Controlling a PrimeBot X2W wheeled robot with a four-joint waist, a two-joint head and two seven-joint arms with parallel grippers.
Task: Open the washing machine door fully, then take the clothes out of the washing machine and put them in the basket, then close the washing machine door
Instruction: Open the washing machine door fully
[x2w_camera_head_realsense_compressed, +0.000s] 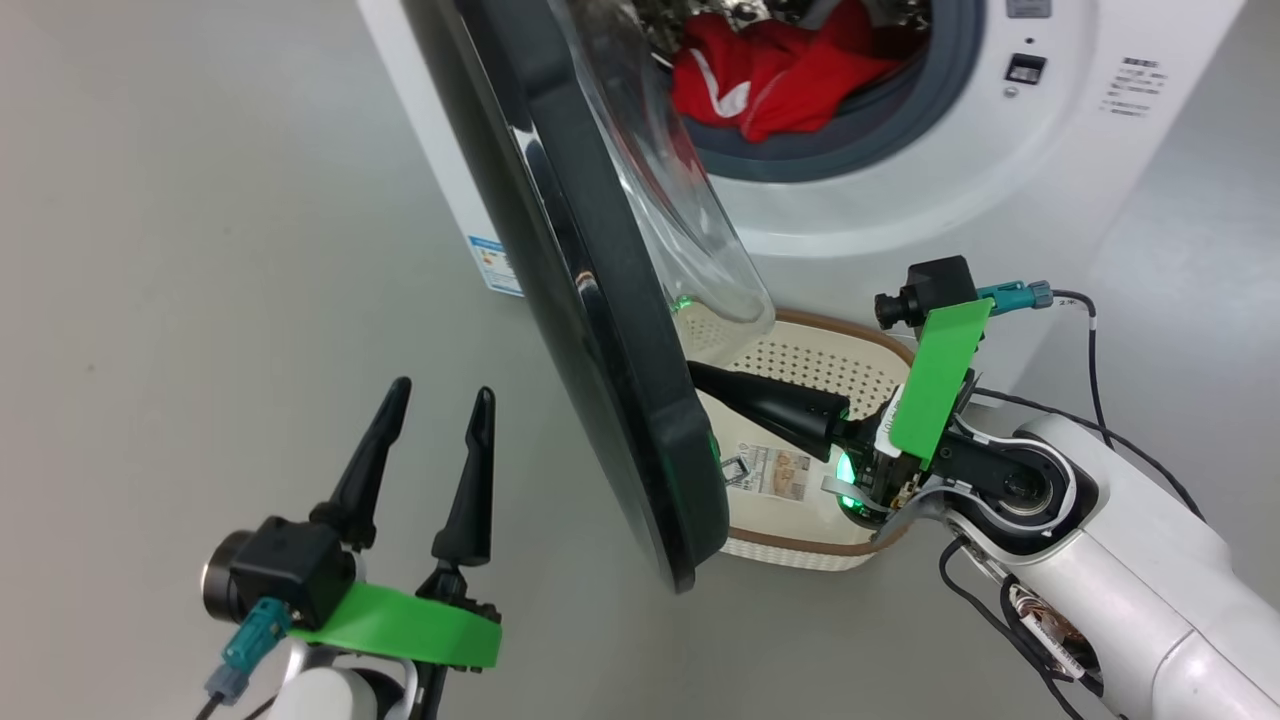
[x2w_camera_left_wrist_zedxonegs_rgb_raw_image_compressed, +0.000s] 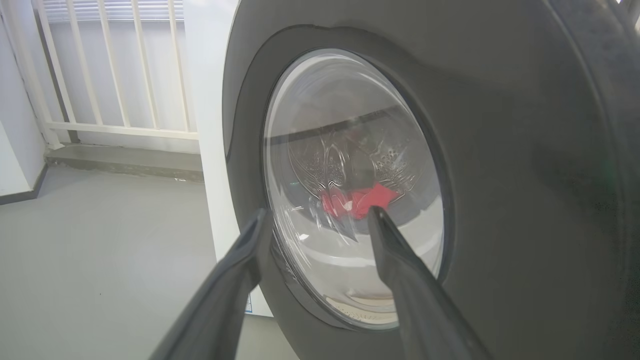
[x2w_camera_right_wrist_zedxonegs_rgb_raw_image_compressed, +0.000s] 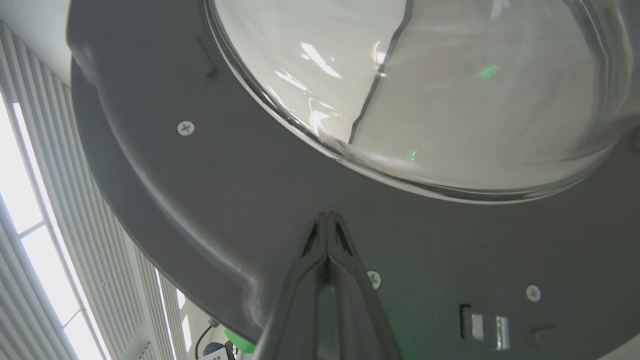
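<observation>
The washing machine stands ahead with its door swung partly open, edge-on to the head view. Red clothes with white trim lie in the drum mouth, and show red through the door glass. The cream basket sits on the floor below the opening. My right gripper is shut, its tips pressed against the door's inner dark rim below the glass bowl. On the door's outer side my left gripper is open and holds nothing, fingers pointing at the glass.
Grey floor spreads to the left of the machine. A white railing and a low step stand behind the machine's left side. Cables trail from my right forearm.
</observation>
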